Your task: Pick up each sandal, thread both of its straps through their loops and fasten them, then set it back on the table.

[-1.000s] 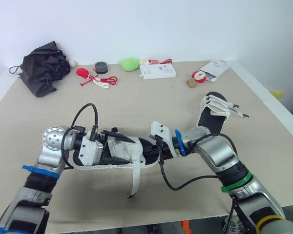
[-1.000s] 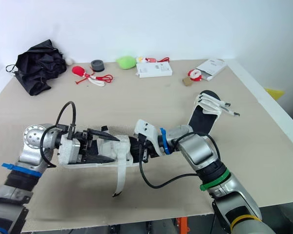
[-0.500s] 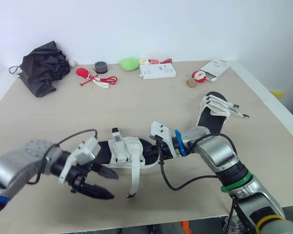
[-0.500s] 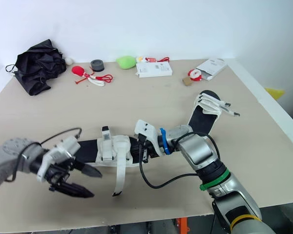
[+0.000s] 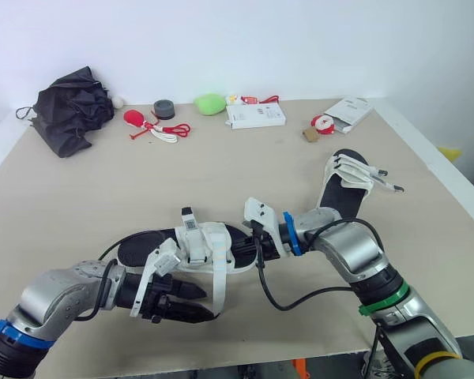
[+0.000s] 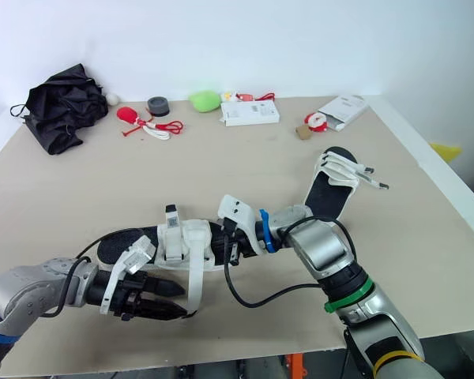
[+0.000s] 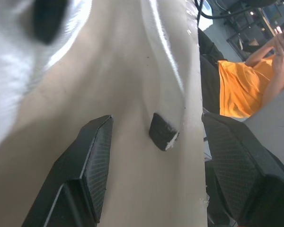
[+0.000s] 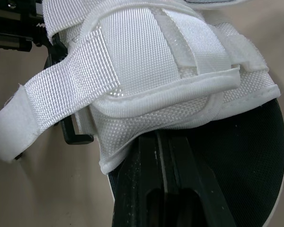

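Progress slight; near sandal [image 5: 197, 246] lies at the table's [image 5: 245, 166] front, one strap [image 5: 220, 280] trailing loose; right claw [image 5: 249, 243] clenched on its edge, left claw [image 5: 196, 304] spread about the strap tip; second sandal [image 5: 344, 185], far right, looks unfastened and untouched.

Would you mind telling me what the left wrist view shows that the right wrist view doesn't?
Left wrist view: the open left gripper flanking the loose strap's dark tip, plus a person in orange beyond the table. Right wrist view: the sandal's woven white upper and black sole, which the right gripper clamps. Shared: the loose strap and the beige table.
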